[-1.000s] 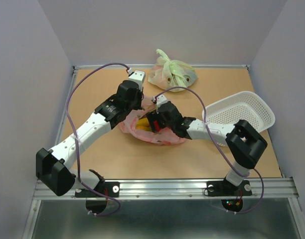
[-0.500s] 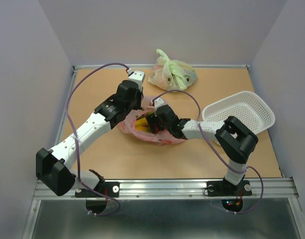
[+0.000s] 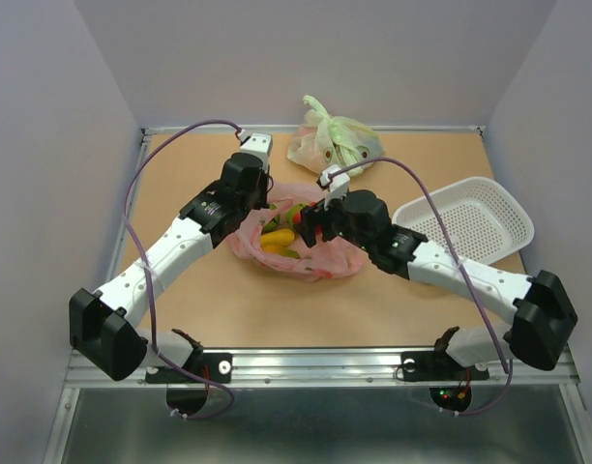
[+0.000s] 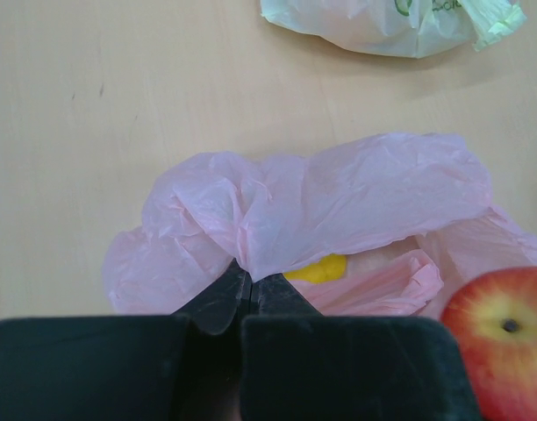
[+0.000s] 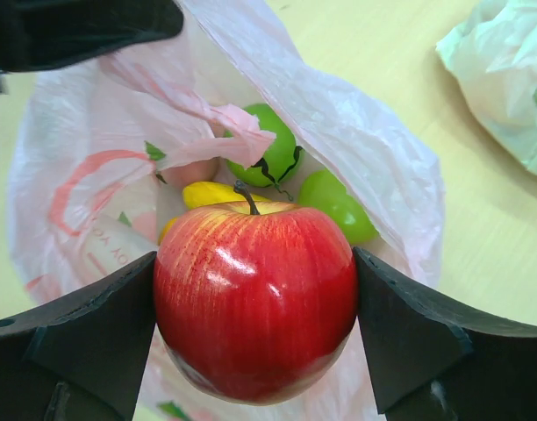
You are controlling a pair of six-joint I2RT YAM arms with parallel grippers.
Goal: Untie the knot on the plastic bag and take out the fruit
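Surroundings: pink plastic bag (image 3: 330, 259) lies mid-surface (image 3: 393, 300), mouth open. Pale green knotted bag (image 3: 335, 145) sits beyond it, well apart. White basket (image 3: 470, 217) stands to the pink bag's right, not touching.

Obstruction: a crumpled fold of pink film drapes over the contents, partly covering a green piece (image 5: 268, 149). A second green piece (image 5: 339, 206) and a yellow piece (image 5: 211, 193) lie beside it inside the bag.

Left tool (image 4: 242, 285): jaws clenched on a pinch of the pink bag's rim, at its far-left side.

Right tool (image 5: 254, 263): spread wide, fingers pressed on both flanks of the red apple (image 5: 255, 307), held above the bag's mouth, stem up.
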